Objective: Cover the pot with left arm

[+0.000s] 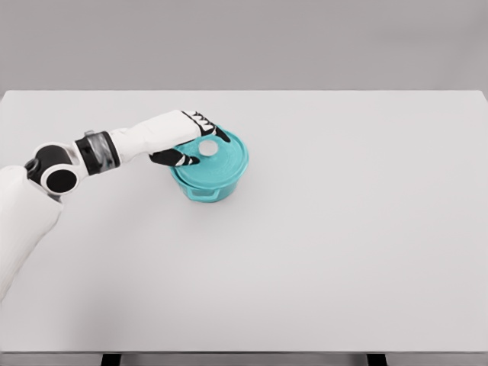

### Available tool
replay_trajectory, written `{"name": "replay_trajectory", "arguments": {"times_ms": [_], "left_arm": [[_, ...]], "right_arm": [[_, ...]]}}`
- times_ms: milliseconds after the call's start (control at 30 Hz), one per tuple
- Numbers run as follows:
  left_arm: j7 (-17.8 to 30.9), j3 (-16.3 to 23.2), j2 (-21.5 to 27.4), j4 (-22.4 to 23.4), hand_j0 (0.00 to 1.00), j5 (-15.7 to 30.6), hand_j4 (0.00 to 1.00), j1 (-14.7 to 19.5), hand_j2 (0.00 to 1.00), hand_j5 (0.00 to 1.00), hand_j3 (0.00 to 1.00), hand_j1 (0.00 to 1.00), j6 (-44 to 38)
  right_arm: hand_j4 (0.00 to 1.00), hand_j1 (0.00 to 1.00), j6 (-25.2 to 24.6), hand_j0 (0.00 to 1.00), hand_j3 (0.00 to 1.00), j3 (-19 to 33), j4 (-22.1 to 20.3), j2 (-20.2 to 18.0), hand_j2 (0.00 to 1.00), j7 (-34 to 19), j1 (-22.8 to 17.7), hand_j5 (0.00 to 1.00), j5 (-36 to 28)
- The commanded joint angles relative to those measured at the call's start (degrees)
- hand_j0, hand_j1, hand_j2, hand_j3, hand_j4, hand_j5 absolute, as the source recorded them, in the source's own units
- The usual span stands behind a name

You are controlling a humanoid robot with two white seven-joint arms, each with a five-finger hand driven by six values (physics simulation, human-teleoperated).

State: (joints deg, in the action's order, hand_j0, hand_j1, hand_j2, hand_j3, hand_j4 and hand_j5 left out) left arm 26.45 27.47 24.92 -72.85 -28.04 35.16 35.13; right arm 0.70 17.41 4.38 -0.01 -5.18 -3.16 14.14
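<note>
Left hand [192,141] grips teal lid [217,156] around its white knob [207,148], lid sitting on pot [204,189] at bench [343,229] ten o'clock. Risk: lid looks slightly off-centre; careless release could tip or drag it off the rim.

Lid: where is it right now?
In the head view, the teal lid sits on the teal pot, left of table centre, with the left hand at its white knob.

The table [343,252] is showing a smooth, matt pale grey surface. The teal pot [206,185] and its lid [225,162] are looking like smooth, softly satin enamel or plastic, while the left arm [145,137] is wearing smooth white shells with black joints.
</note>
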Motion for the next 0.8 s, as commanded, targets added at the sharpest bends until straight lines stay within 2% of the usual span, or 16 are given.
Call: {"name": "replay_trajectory", "arguments": {"times_ms": [0, 200, 300, 433, 567, 700, 767], "left_arm": [[0.01, -0.32, 0.21, -0.27, 0.80, 0.53, 0.80, 0.00, 0.80, 0.80, 0.80, 0.80, -0.13], [0.01, -0.58, 0.21, -0.36, 0.78, 0.88, 0.78, 0.35, 0.78, 0.78, 0.78, 0.78, -0.13], [0.01, -0.58, 0.30, -0.36, 0.69, 1.14, 0.69, 0.35, 0.69, 0.69, 0.69, 0.69, -0.13], [0.01, -0.58, 0.39, -0.36, 0.70, 1.14, 0.70, 0.35, 0.70, 0.70, 0.70, 0.70, -0.13], [0.01, -0.67, 2.50, -0.36, 0.72, 1.23, 0.72, 0.35, 0.72, 0.72, 0.72, 0.72, -0.13], [0.01, -0.84, 5.13, -3.87, 0.72, 1.32, 0.72, 0.18, 0.72, 0.72, 0.72, 0.72, -0.13], [0.18, -2.25, 8.91, -7.39, 0.75, 2.11, 0.75, -0.26, 0.75, 0.75, 0.75, 0.75, -0.13]], "right_arm": [[1.00, 1.00, 0.00, 1.00, 1.00, -0.01, 0.02, 0.01, 1.00, -0.01, 0.00, 1.00, 0.01], [1.00, 1.00, 0.00, 1.00, 1.00, -0.01, 0.02, 0.01, 1.00, -0.01, 0.00, 1.00, 0.01], [1.00, 1.00, 0.00, 1.00, 1.00, -0.01, 0.02, 0.01, 1.00, -0.01, 0.00, 1.00, 0.01], [1.00, 1.00, 0.00, 1.00, 1.00, -0.01, 0.02, 0.01, 1.00, -0.01, 0.00, 1.00, 0.01], [1.00, 1.00, 0.00, 1.00, 1.00, -0.01, 0.02, 0.01, 1.00, -0.01, 0.00, 1.00, 0.01], [1.00, 1.00, 0.00, 1.00, 1.00, -0.01, 0.02, 0.01, 1.00, -0.01, 0.00, 1.00, 0.01], [1.00, 1.00, 0.00, 1.00, 1.00, -0.01, 0.02, 0.01, 1.00, -0.01, 0.00, 1.00, 0.01]]}}
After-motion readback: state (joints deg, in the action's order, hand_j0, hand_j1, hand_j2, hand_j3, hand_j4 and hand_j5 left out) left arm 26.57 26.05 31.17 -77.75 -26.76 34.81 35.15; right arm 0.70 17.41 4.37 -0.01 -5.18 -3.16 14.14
